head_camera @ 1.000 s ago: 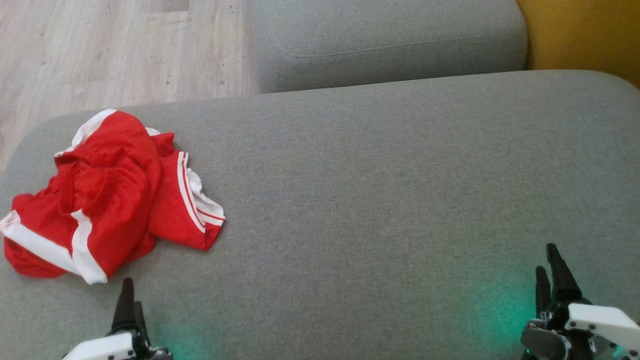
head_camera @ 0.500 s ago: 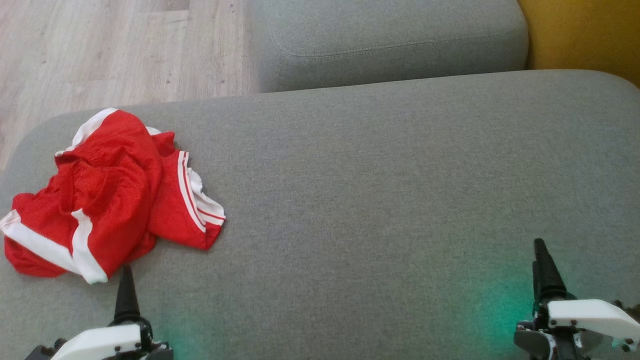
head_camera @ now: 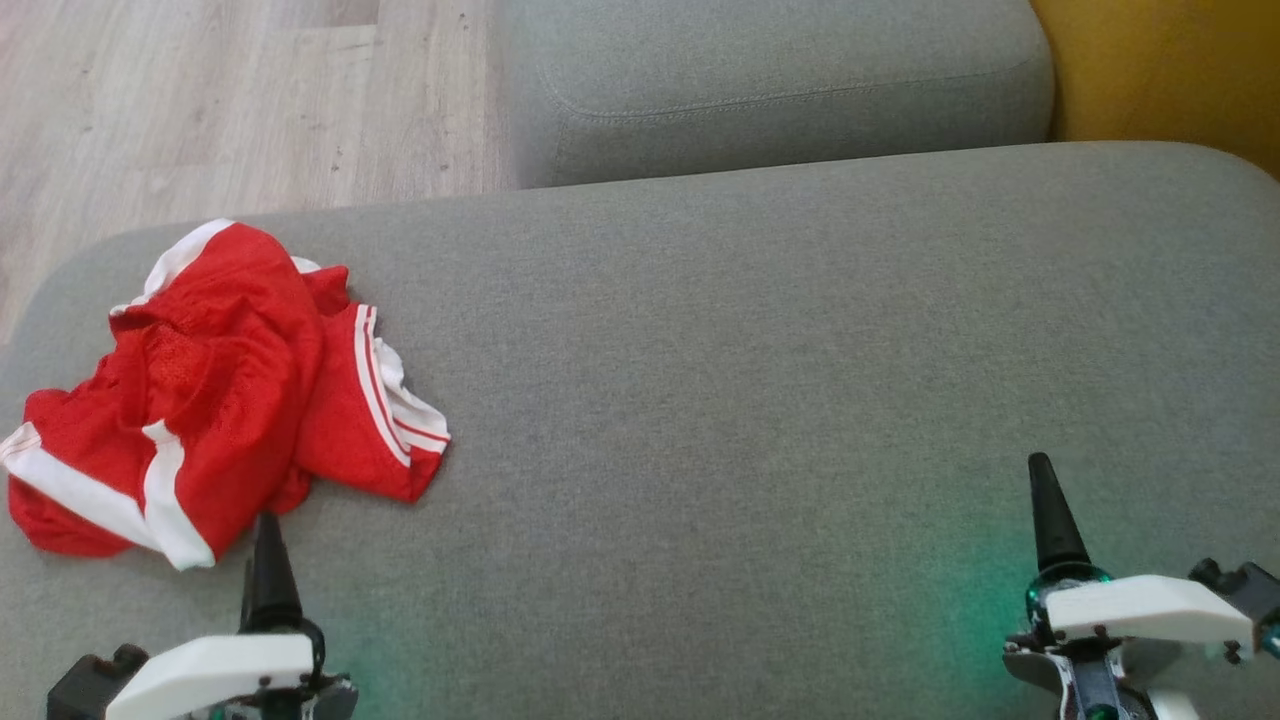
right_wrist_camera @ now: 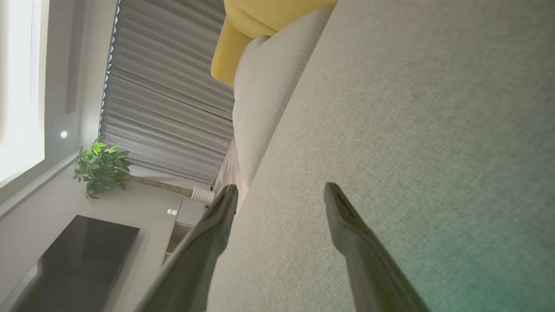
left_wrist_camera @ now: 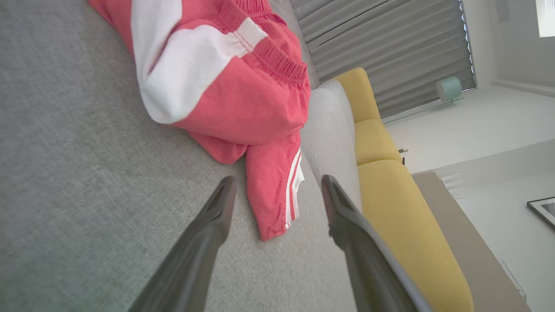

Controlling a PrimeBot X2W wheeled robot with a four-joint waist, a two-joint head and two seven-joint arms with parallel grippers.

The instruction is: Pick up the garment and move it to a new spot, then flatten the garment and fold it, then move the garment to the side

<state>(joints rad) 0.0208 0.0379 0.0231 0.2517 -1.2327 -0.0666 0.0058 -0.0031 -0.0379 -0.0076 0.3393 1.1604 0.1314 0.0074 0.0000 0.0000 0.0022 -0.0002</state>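
Note:
The garment (head_camera: 220, 390) is a crumpled red pair of shorts with white stripes, lying on the left end of the grey seat cushion (head_camera: 750, 350). My left gripper (head_camera: 266, 530) is just short of the garment's near edge. In the left wrist view the left gripper (left_wrist_camera: 277, 187) is open, and the garment (left_wrist_camera: 225, 86) spreads ahead, its striped hem lying past the gap between the fingertips. My right gripper (head_camera: 1042, 475) hovers over bare cushion at the lower right. In the right wrist view the right gripper (right_wrist_camera: 281, 190) is open, with nothing between its fingers.
A second grey cushion (head_camera: 780, 80) lies behind the seat cushion. A yellow sofa part (head_camera: 1160, 70) is at the far right corner. Wooden floor (head_camera: 200, 100) shows beyond the cushion's left end. Bare cushion stretches between the garment and the right gripper.
Both grippers have crept forward over the cushion. The left fingertip has come up to the garment's near edge, and the right has shifted forward and a little left. The garment has not moved.

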